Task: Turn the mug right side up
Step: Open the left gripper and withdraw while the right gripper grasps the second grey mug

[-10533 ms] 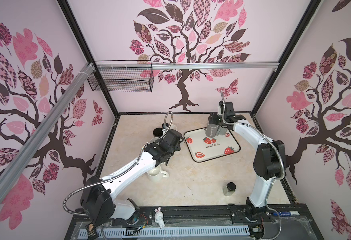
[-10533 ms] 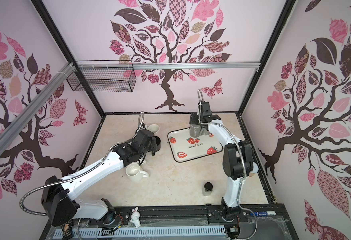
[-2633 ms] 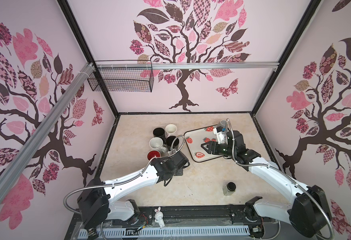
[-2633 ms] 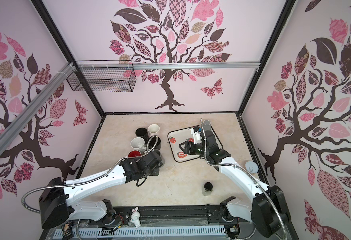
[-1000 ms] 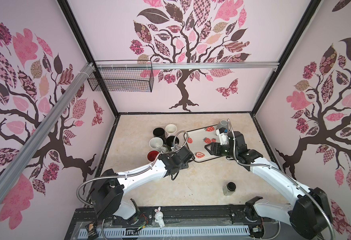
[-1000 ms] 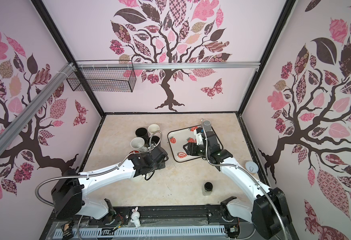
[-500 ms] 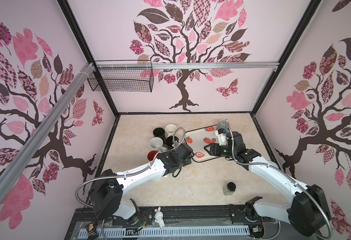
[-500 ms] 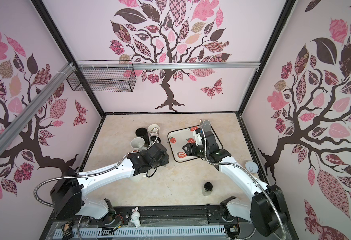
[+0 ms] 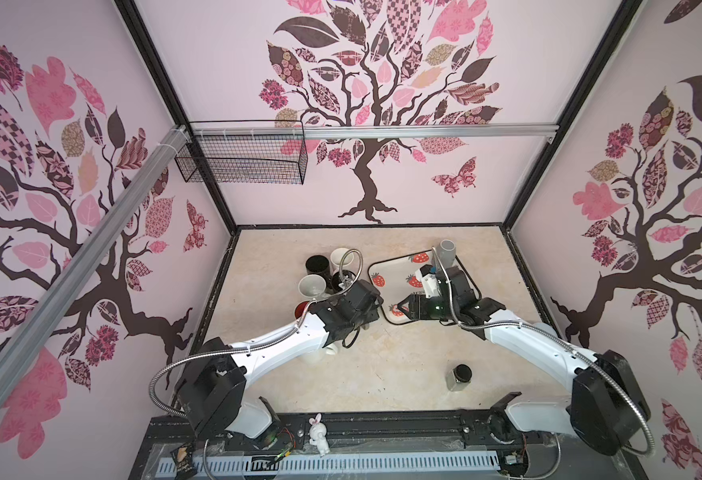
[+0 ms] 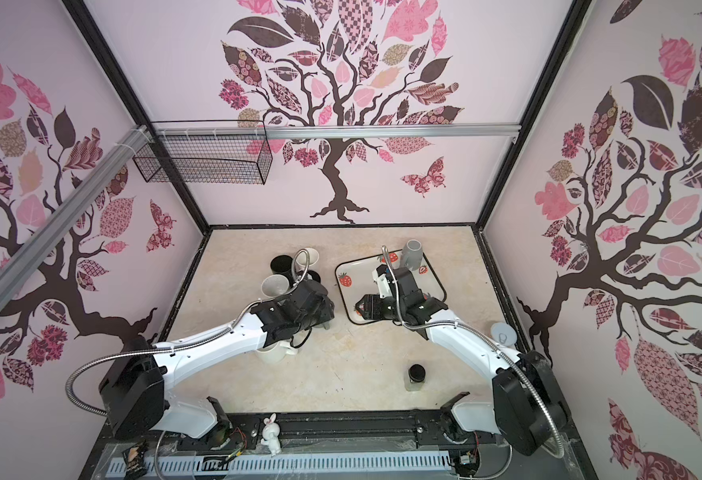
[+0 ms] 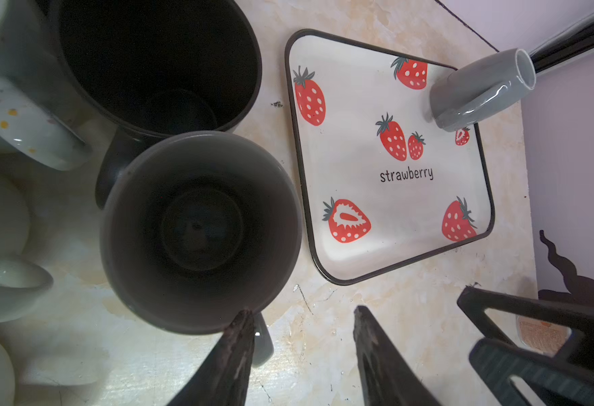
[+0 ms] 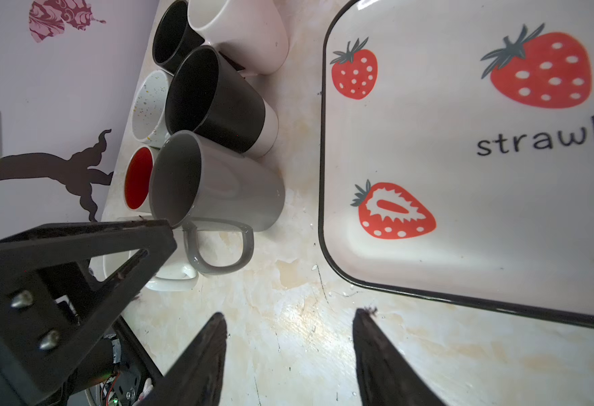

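**Overturned mug waits on the tray's far corner**

As I read it, the step in hand is the reach for the overturned grey mug. It stands mouth down on the far corner of the strawberry tray, close to the back wall. The right tool hangs partly open and empty, low over the desk by the tray's near corner. It points toward the cluster of mugs and away from its target. The tray's length lies between them, and the right wrist view does not show the mug at all.

To do this well, that tool should turn toward the far corner and widen enough to span the glazed body. It should then close on the mug's middle from the side and lift clear of the tray rim before rotating.

The left tool is also partly open and grips nothing. One fingertip seems to touch the rim of an upright grey mug by its handle, and the other stands apart. It should back off straight, lest it tip that mug.
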Controlling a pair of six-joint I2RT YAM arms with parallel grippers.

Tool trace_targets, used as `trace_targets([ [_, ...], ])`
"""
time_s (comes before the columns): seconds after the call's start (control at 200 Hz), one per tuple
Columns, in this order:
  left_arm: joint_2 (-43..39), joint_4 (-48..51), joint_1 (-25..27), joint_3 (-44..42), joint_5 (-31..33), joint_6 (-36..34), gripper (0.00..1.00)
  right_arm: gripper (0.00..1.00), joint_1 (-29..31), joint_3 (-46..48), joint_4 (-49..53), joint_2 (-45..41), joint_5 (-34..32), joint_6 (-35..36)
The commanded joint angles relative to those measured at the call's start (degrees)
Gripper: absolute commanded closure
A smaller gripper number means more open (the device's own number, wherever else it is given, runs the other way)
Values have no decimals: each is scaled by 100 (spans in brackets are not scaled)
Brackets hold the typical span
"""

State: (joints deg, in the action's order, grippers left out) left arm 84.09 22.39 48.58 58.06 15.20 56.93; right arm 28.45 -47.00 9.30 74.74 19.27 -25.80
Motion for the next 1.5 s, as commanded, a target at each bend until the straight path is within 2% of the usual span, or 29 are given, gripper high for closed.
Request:
trace_targets([
  [0.0,-115,179,-94,-156,201,-135,50,40,24,-406,139,120,-156,121],
  [0.115,-364,278,-94,-61,135,-355,45,37,-65,-735,489,146,-648,422],
  [0.23,-681,381,-93,86,143,-647,42,33,-548,-1177,737,317,-1014,465],
  [0.43,-1045,750,-94,453,422,-1098,40,24,-1119,-2286,1077,1144,-2201,877],
  [0.61,-1382,881,-166,434,599,-1464,39,23,-1719,-3290,1355,2194,-2261,813],
  [0.895,-1857,813,-854,112,509,-1942,37,23,-1763,-4347,2059,3548,-2707,804],
  [1.06,-1880,621,-1245,-65,216,-2043,36,25,-1763,-4311,1970,3820,-2716,619],
  [1.25,-1777,516,-1377,-153,55,-2133,35,26,-1762,-4453,1971,4100,-2926,547],
  [1.495,-1838,499,-1446,-293,9,-2230,35,37,-1764,-4655,1904,4406,-3353,659],
])
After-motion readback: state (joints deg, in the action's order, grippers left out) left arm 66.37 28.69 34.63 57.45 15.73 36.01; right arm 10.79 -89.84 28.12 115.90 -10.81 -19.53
